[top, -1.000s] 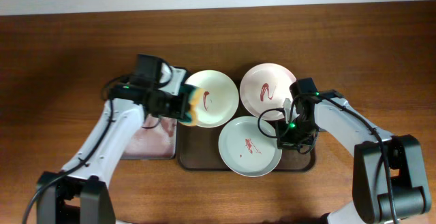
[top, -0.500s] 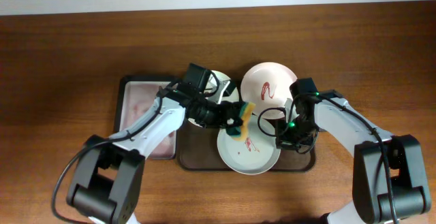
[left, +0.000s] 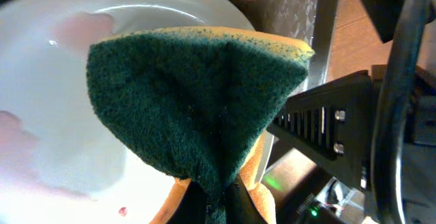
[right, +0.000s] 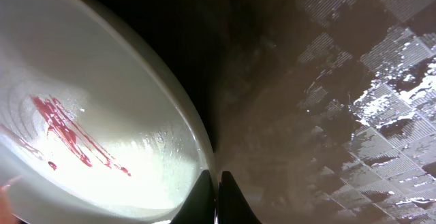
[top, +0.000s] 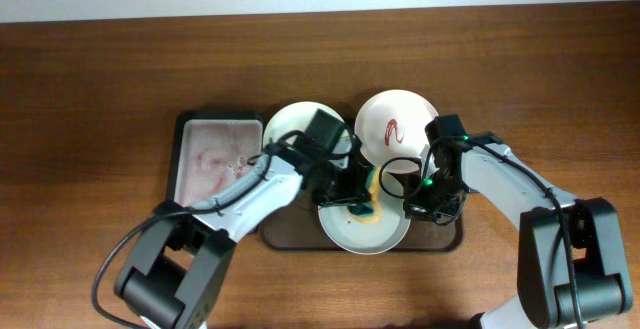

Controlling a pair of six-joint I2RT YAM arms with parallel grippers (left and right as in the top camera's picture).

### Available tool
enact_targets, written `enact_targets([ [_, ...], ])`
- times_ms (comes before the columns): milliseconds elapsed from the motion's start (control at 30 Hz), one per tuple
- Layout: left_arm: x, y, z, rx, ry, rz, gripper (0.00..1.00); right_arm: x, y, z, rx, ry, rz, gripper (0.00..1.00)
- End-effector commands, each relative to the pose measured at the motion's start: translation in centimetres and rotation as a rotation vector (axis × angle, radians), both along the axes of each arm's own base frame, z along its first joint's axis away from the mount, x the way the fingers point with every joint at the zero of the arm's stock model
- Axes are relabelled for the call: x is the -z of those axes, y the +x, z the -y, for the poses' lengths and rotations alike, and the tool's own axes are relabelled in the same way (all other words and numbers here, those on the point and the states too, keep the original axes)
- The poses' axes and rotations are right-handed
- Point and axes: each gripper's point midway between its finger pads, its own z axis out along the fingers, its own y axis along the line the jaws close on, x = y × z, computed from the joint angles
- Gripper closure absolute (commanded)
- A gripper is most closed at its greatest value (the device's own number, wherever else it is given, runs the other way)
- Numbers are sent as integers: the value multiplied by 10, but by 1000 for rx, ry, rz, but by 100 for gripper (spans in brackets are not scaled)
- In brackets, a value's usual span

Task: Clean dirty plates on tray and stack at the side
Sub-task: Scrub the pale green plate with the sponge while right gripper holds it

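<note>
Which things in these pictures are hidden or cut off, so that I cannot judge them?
Overhead: the left arm covers part of the back-left plate; any sauce there is hidden.
Overhead and left wrist: the sponge hides the middle of the front plate.
Right wrist: the frame edge cuts off the right end effector and most of that plate.

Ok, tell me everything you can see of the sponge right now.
The sponge has two layers: a coarse dark green scouring face over yellow foam, with the yellow showing along its top edge and near the grip. The left tool is shut on its lower end, pinching it into a folded, fan-like shape. It sits over the front plate on the tray, seemingly pressed against the plate's wet, pink-smeared surface.
</note>
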Motion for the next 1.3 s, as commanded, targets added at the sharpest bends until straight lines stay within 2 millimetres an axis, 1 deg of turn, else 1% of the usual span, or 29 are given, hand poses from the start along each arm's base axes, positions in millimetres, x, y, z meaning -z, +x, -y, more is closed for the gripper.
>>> enact_targets([
  [0,5,4,11,-30,67,71,100,4,-4,0,10,-6,-18,96],
  [67,14,3,13,-48,128,100,100,4,-4,0,10,-6,-18,96],
  [133,27,-1,14,-56,177,108,100,4,-4,0,10,-7,-18,96],
  [233,46,-2,15,-48,208,98,100,4,-4,0,9,-7,-19,96],
  [333,62,-6,10,-25,246,84,100,4,-4,0,9,-7,-19,96],
  [367,69,-5,-3,-38,313,84,100,4,-4,0,9,-7,-19,96],
  [467,77,3,-36,-85,483,135,100,4,-4,0,9,-7,-19,96],
  [567,80,4,-56,-101,582,155,100,4,-4,0,10,-7,-19,96],
  [633,80,0,-60,-96,598,142,100,4,-5,0,10,-8,-22,96],
  [733,76,2,-61,-101,596,151,100,4,-5,0,10,-9,-22,96],
  [800,69,6,-63,-116,593,166,100,4,-5,0,10,-11,-22,96],
  [867,55,15,-71,-148,608,210,100,4,-5,0,10,-11,-22,96],
  [900,45,21,-74,-168,606,240,100,4,-5,0,10,-11,-22,96],
  [933,38,24,-73,-176,589,254,100,4,-5,0,10,-11,-22,96],
  [1033,12,27,-62,-106,516,321,100,4,-5,0,10,-11,-22,96],
  [1067,2,28,-60,-110,490,338,100,4,-5,0,10,-11,-22,96],
  [1100,-4,28,-57,-111,468,344,100,4,-5,0,10,-11,-22,96],
  [1167,-10,25,-42,-91,383,327,100,4,-5,0,10,-11,-22,96],
  [1267,-11,22,-21,-72,283,306,100,4,-5,0,10,-11,-21,96],
])
